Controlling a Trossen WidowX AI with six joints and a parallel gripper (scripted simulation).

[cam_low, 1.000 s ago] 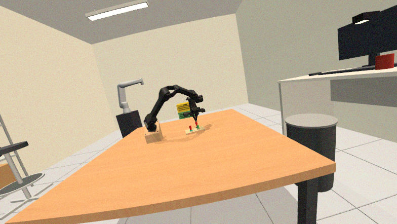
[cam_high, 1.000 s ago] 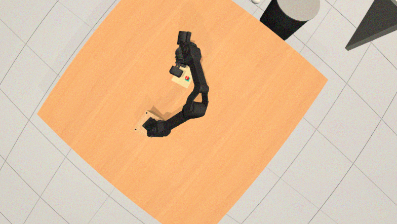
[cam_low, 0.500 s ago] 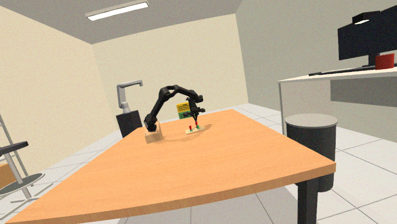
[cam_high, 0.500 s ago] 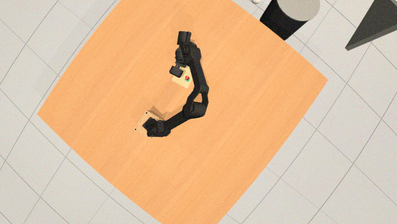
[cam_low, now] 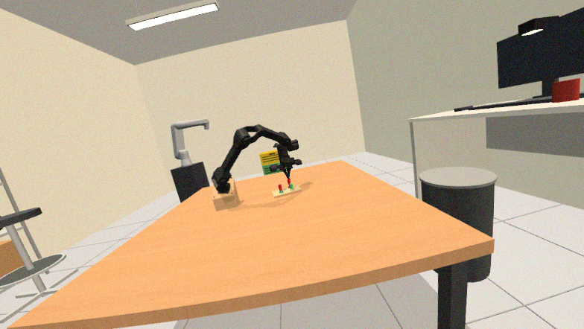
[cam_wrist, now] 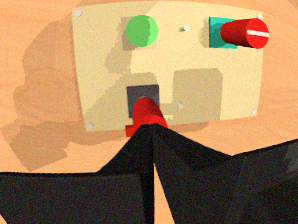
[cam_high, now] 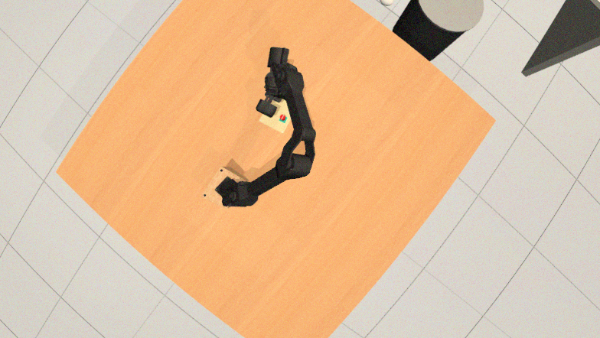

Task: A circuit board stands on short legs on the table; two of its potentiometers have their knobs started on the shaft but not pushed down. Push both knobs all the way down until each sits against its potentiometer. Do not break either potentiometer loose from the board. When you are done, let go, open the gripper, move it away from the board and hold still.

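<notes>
Above red knob (cam_low: 289, 181) (cam_wrist: 147, 113), claw (cam_low: 288, 178) (cam_wrist: 149, 132) fully closed, gripping nothing, fingertips against knob top.

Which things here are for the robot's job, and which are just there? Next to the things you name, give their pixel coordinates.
For the job:
- circuit board (cam_high: 272, 123) (cam_low: 286, 192) (cam_wrist: 200, 55)
- red knob at the closed jaws
- other red knob (cam_low: 280, 187) (cam_wrist: 245, 33)
- table (cam_high: 294, 251) (cam_low: 265, 245) (cam_wrist: 30, 30)

Just there:
- black bin (cam_high: 415, 33) (cam_low: 456, 208)
- red cylinder on the desk (cam_low: 565, 90)
- monitor (cam_low: 527, 56)
- yellow-and-green sign (cam_low: 268, 157)
</notes>
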